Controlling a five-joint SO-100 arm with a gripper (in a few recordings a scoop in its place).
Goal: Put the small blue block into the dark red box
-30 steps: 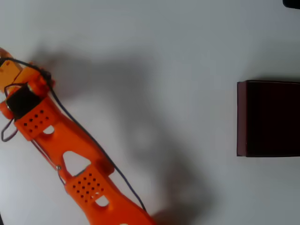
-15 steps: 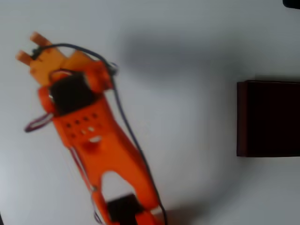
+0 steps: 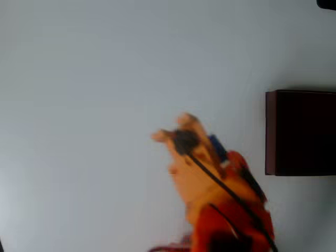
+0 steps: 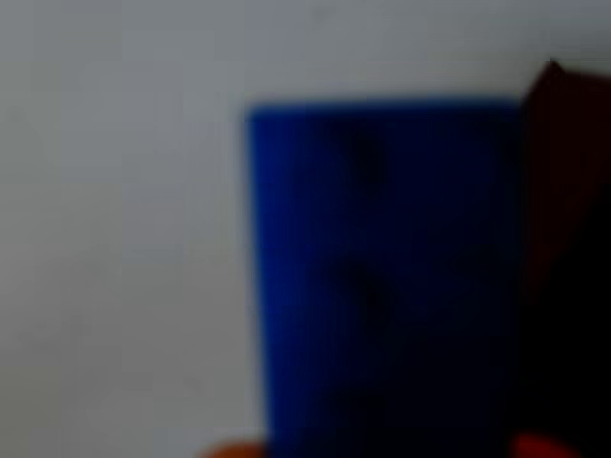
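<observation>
Blue block (image 4: 382, 277) gripped in orange claw (image 3: 176, 131), near dark red box (image 3: 300, 132).

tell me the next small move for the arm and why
Probably keep carrying toward the right of the overhead view. The small blue block sits close in the end effector, apparently held, though blur hides the grip. The dark red box lies further right, and the end effector is not over its opening.

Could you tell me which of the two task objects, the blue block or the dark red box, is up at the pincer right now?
The small blue block: it looms right before the wrist camera, while the dark red box sits apart at the overhead view's right edge.
</observation>
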